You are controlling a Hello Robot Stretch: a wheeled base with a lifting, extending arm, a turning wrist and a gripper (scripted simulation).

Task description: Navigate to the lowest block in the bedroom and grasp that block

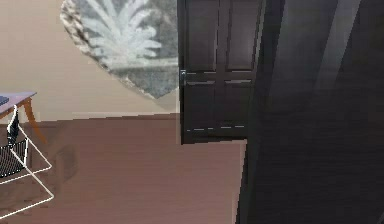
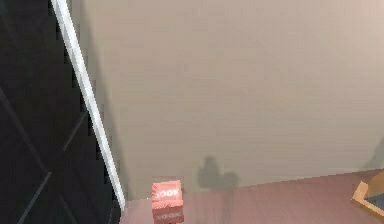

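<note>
A small reddish-pink block (image 2: pixel 167 198) sits on the brown floor close to the beige wall in the arm side view, just right of a white door frame (image 2: pixel 90 100). Its top face is lighter than its front face.
A dark panelled door (image 1: pixel 220 65) stands ajar in the forward view, with a large dark surface (image 1: pixel 320 120) on the right. A leaf-patterned wall piece (image 1: pixel 125 40) hangs on the beige wall. A small table (image 1: pixel 18 100) and white wire frame (image 1: pixel 25 165) are at the left. A wooden corner (image 2: pixel 372 190) shows at the arm side view's right.
</note>
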